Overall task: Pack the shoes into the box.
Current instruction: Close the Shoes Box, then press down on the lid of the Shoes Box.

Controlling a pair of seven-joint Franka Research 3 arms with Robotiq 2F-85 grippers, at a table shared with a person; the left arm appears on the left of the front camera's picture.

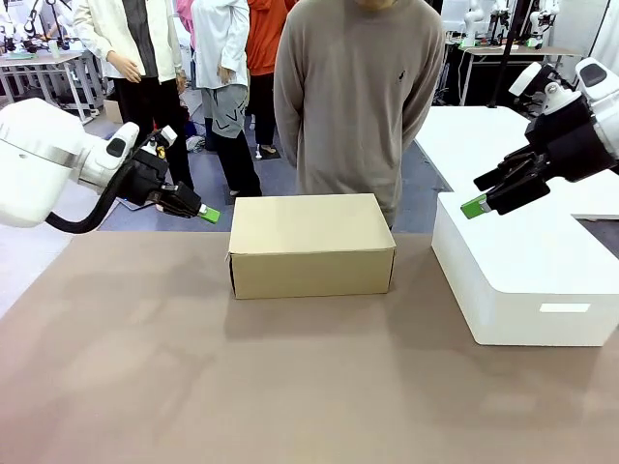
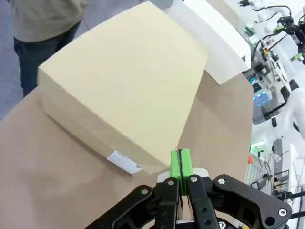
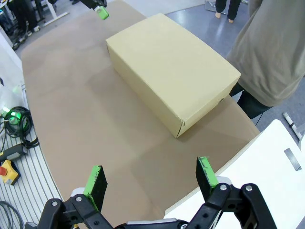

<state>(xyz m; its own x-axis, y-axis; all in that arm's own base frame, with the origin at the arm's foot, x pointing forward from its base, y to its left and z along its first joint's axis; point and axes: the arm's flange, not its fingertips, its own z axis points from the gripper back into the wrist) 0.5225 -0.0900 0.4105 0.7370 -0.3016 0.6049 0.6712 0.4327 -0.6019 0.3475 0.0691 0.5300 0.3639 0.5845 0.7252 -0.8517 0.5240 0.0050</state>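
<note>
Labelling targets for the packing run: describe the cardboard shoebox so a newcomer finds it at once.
On the brown table, look to the middle of the far edge, right in front of the standing person in a grey-brown sweater. There sits the shut rectangular tan cardboard box, a small white label on one end. Its neighbour to the right is a larger white block-like box; the tan colour sets it apart.

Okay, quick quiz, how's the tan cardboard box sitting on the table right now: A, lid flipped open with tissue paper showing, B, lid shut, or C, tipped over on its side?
B: the box rests flat on the table with its lid down all round, nothing inside showing.
</note>
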